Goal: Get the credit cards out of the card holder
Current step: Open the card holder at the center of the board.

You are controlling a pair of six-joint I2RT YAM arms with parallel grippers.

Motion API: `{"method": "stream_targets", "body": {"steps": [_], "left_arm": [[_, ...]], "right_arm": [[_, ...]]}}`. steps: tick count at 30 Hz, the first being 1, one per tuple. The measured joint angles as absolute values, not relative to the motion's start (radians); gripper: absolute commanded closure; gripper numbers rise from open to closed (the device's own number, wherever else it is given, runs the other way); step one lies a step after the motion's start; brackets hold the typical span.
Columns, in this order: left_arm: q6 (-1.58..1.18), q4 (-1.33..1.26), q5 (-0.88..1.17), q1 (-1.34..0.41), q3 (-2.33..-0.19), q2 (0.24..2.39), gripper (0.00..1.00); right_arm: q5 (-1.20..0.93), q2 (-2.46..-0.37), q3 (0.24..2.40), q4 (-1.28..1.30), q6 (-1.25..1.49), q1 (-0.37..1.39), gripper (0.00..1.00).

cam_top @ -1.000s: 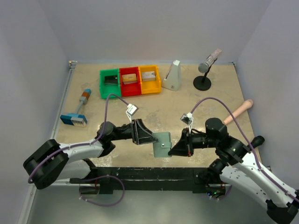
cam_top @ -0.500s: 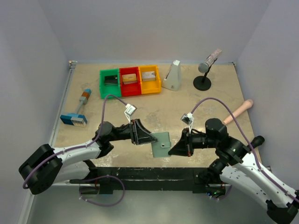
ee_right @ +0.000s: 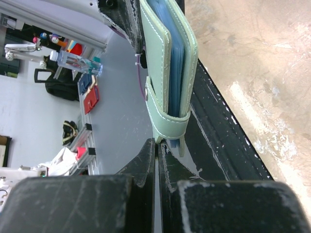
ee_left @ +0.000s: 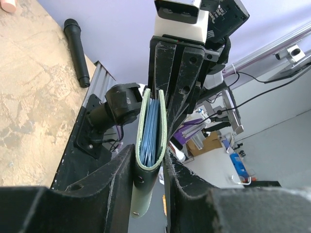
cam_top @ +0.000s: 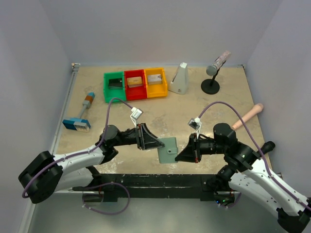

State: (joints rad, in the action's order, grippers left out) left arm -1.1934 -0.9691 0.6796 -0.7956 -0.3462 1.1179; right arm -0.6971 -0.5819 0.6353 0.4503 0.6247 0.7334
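The card holder (cam_top: 170,149) is a grey-green wallet, folded shut and held off the table between both grippers. My left gripper (cam_top: 156,144) is shut on its folded spine; in the left wrist view (ee_left: 149,160) the wallet (ee_left: 151,121) stands between my fingers and shows blue inner pockets. My right gripper (cam_top: 179,155) meets the opposite edge; in the right wrist view (ee_right: 157,143) its jaws are pressed together on the cover's edge beside the snap tab (ee_right: 167,124), which wraps round the wallet (ee_right: 167,63). No card shows in the wallet.
Green (cam_top: 114,87), red (cam_top: 135,85) and yellow (cam_top: 156,83) bins stand at the back, each with a small flat piece inside. A blue-headed brush (cam_top: 77,122) lies left. A white wedge (cam_top: 179,80), a microphone stand (cam_top: 212,73) and a pale handle (cam_top: 248,116) are on the right.
My left arm has shifted a little but its gripper has stayed in place. The wallet stays held between both grippers. The right arm has not visibly moved.
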Motion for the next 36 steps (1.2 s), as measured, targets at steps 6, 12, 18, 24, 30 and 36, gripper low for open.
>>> {"method": "stream_targets", "body": {"steps": [6, 12, 18, 24, 30, 36], "left_arm": [[-1.182, -0.952, 0.678, -0.799, -0.35, 1.116, 0.83], [-1.158, -0.917, 0.672, -0.801, -0.35, 1.092, 0.88], [-1.024, -0.621, 0.642, -0.801, -0.403, 0.958, 1.0], [-0.838, -0.2, 0.483, -0.803, -0.582, 0.871, 1.0], [-0.765, 0.145, 0.205, -0.842, -0.708, 0.867, 1.0], [-0.794, 0.46, -0.081, -0.919, -0.842, 0.937, 1.0]], "right_arm": [[-0.698, -0.582, 0.635, 0.451, 0.624, 0.734, 1.0], [-0.675, -0.582, 0.636, 0.469, 0.607, 0.734, 0.61], [-0.54, -0.582, 0.718, 0.631, 0.543, 0.734, 0.24], [-0.365, -0.578, 0.86, 0.757, 0.502, 0.74, 0.09], [-0.022, -0.659, 1.038, 0.876, 0.494, 0.943, 0.1], [0.466, -0.98, 1.295, 1.078, 0.58, 1.172, 0.01]]}}
